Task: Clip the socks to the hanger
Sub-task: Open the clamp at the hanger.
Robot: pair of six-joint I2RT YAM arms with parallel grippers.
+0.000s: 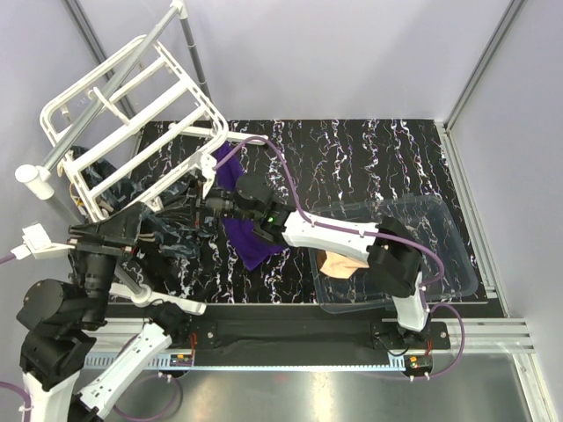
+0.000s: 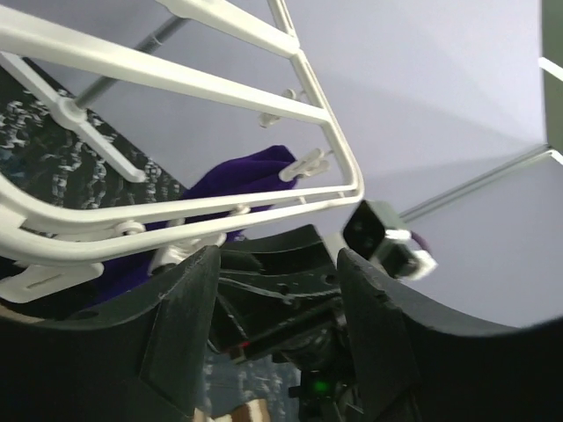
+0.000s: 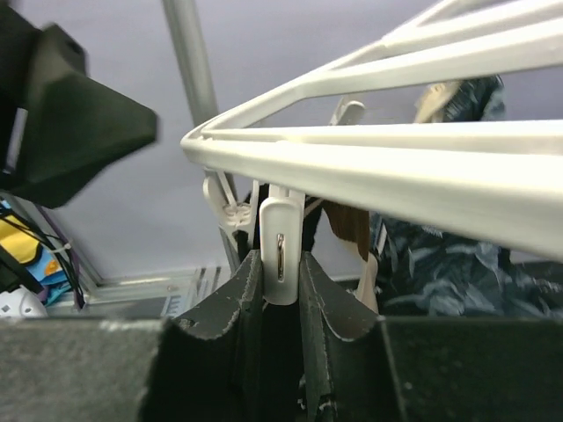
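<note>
A clear plastic bin (image 1: 449, 255) sits on the black marbled tabletop (image 1: 352, 158); a grey pole (image 1: 195, 61) stands far left.

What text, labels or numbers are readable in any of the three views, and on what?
No legible text in any view.
Too small to read: the small orange marks at the arm bases.
No characters discernible: the yellow and blue patch at the left edge of the right wrist view.
No marking visible: the white clip held in the right gripper.
</note>
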